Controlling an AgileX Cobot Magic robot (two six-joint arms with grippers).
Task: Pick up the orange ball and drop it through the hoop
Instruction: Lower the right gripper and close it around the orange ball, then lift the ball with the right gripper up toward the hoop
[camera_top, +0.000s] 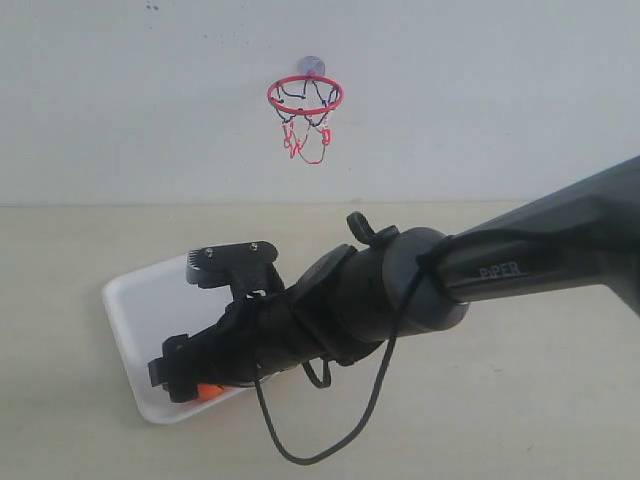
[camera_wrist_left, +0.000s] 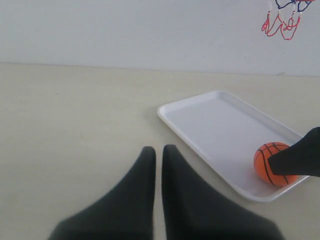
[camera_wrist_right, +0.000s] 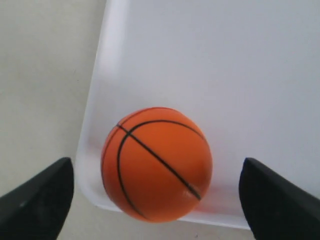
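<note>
Your right claw (camera_wrist_right: 155, 170), spread wide, straddles the orange ball (camera_top: 210, 392) at the exterior view's 7 o'clock; left claw (camera_wrist_left: 158, 150) clenched, empty; the hoop (camera_top: 305, 107) at 12 opens upward.

We seem to be at a bare robot test bench in a lab. A plain pale beige tabletop (camera_top: 520, 400) meets a blank white wall (camera_top: 100, 100). A small red-rimmed toy hoop with a string net (camera_top: 305, 110) is stuck to that wall, and a black jointed robot arm marked PiPER (camera_top: 520, 262) reaches over a shallow white plastic tray (camera_top: 150, 300).
</note>
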